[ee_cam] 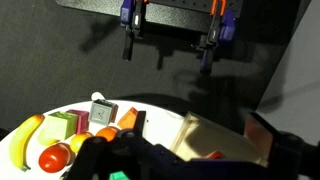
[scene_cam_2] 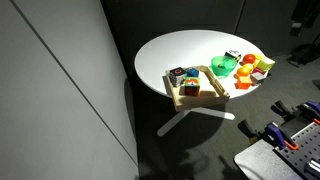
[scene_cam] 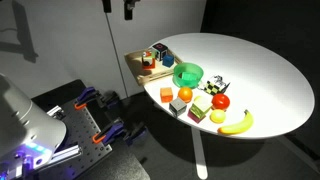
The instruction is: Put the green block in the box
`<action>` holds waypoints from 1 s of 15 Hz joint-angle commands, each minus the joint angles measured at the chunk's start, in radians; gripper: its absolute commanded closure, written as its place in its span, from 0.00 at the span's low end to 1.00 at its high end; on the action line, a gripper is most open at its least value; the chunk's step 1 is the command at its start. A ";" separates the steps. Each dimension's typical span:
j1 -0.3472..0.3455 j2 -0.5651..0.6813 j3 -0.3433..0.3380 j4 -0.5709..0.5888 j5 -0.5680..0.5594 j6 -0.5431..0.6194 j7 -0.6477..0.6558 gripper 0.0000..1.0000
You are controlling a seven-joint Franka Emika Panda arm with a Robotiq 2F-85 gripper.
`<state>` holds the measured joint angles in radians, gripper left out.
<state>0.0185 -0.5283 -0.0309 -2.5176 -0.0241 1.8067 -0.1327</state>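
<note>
Closest to the wrist camera, the gripper (ee_cam: pixel 185 160) is a dark blur along the bottom edge. Its jaws are parted, and hold nothing. Just beyond it, on a round white table (scene_cam: pixel 260 70), lie a banana (ee_cam: pixel 22 140), a tomato (ee_cam: pixel 52 158), a pale yellow-green block (ee_cam: pixel 63 126) and an orange block (ee_cam: pixel 128 119). Right of them sits the light-wood box (ee_cam: pixel 215 135). In an exterior view the box holds several small blocks. One looks like blue, though it is too small to be certain. Past the table edge, blue and orange clamps (ee_cam: pixel 130 25) show in shadow.
</note>
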 commanded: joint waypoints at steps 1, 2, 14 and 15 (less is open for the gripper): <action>0.000 0.000 0.001 0.001 0.000 -0.002 0.000 0.00; 0.000 0.000 0.001 0.001 0.000 -0.002 0.000 0.00; -0.007 0.101 -0.006 0.039 0.021 0.171 0.035 0.00; -0.008 0.119 -0.008 0.046 0.023 0.200 0.038 0.00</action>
<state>0.0177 -0.4649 -0.0329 -2.5110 -0.0239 1.9491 -0.1119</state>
